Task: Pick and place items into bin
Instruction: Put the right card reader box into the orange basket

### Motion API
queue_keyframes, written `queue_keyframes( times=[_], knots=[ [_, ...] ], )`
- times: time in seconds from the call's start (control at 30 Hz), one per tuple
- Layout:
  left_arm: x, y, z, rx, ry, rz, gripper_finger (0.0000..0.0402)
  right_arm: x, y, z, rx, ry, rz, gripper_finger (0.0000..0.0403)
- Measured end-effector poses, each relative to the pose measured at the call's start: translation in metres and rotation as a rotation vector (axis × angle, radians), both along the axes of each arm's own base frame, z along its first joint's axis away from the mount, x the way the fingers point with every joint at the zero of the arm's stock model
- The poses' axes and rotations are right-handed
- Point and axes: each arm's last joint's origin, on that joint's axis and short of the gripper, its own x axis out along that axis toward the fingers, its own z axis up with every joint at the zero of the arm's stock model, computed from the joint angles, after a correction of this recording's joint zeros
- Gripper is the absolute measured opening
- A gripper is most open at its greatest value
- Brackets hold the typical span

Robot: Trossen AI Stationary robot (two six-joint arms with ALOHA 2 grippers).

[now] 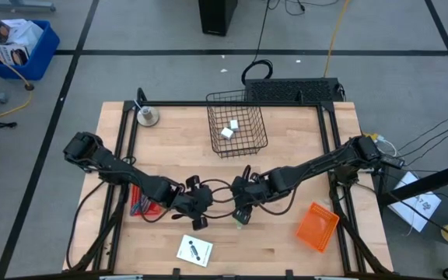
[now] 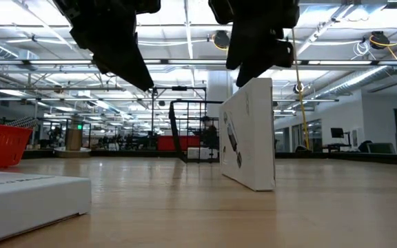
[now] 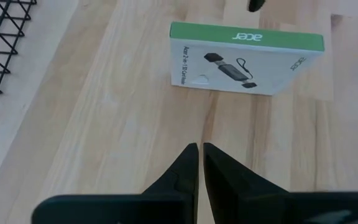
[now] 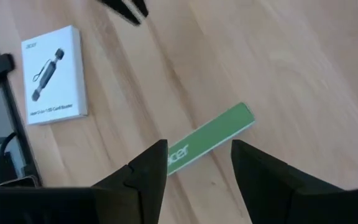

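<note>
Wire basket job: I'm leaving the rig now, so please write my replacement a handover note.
Left claw: shut, empty, hovering near the upright box.
Right claw: part open, near that box's green top edge, not gripping yet.
Done: two white blocks lie in the wire basket.
Left: upright box, flat box on the table, red and blue item under the left arm.

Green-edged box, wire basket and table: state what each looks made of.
Green-edged box: probably printed cardboard, matte white faces, sharp folded edges, printed picture and lettering.
Wire basket: likely metal wire, dark coated, an open grid.
Table: wood, pale, with visible grain and plank seams, lightly glossy in the low view.
</note>
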Motion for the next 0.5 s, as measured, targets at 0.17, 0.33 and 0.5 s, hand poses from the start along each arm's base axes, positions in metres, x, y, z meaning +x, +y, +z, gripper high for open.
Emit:
queue_keyframes(
  times=[0.17,0.33,0.5],
  knots=[
    [0.0,0.0,0.0,-0.003,-0.005,0.001,0.0028,0.0,0.0,0.0,0.004,0.003,-0.01,0.0171],
    [0.001,0.0,0.001,-0.005,-0.011,0.009,0.0028,0.002,-0.005,-0.006,0.014,0.031,-0.054,0.0171],
    [0.001,0.0,0.001,-0.002,-0.012,0.013,0.0028,0.009,-0.008,-0.018,0.029,0.061,-0.068,0.0189]
  ],
)
